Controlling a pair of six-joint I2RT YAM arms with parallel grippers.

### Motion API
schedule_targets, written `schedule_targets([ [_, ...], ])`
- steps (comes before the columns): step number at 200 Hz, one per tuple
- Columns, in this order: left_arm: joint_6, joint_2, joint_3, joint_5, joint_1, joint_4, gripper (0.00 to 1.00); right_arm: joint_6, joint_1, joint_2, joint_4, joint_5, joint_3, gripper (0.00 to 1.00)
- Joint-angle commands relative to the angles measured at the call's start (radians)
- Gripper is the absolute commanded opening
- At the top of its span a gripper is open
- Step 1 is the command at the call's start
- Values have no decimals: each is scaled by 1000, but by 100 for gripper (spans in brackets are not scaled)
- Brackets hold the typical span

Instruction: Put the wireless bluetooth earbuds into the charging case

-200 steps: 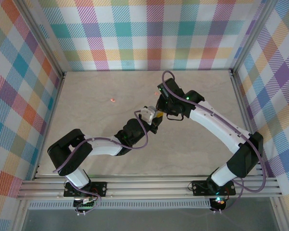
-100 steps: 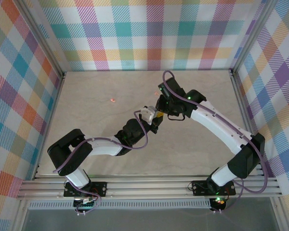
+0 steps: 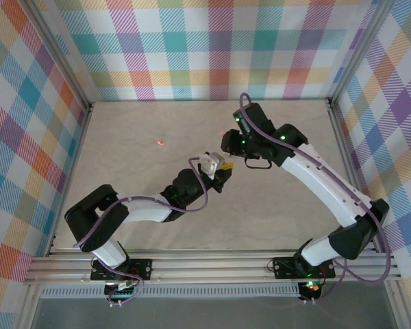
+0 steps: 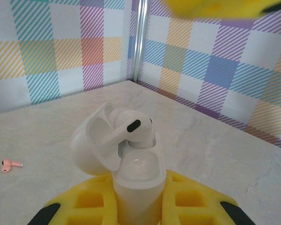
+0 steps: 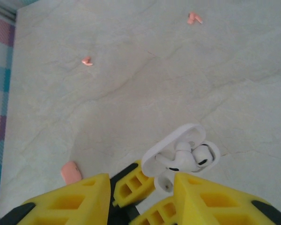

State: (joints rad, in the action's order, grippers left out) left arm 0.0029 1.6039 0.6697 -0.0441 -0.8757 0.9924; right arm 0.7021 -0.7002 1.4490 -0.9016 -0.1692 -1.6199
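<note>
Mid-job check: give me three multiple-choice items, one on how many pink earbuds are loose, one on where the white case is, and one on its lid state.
1. In the right wrist view, how many pink earbuds lie loose on the table? A none; B two; C five.
2. Where is the white case? A lying flat on the table; B clamped in the left gripper; C standing free on the table.
3. Its lid is: A open; B shut; C taken off.
Answers: 1 B, two pink bits on the bare marble. 2 B, yellow fingers flank its body. 3 A, the lid leans back and a white earbud shows.
</note>
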Motion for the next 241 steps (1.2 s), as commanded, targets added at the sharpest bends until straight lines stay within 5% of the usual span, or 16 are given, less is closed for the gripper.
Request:
schedule_targets([
  [1,-48,-71,-27,129,54,-4,0,-210,55,-105,60,90,26,44],
  [100,-43,-312,-41,679,246,-275,0,-1044,79,-267,355,393,318,37],
  [186,-10,-352,-55,736,273,-322,0,-1096,84,-304,323,638,342,32],
  [241,-15,-321,-47,760,279,-301,0,-1088,84,-241,235,646,297,27],
])
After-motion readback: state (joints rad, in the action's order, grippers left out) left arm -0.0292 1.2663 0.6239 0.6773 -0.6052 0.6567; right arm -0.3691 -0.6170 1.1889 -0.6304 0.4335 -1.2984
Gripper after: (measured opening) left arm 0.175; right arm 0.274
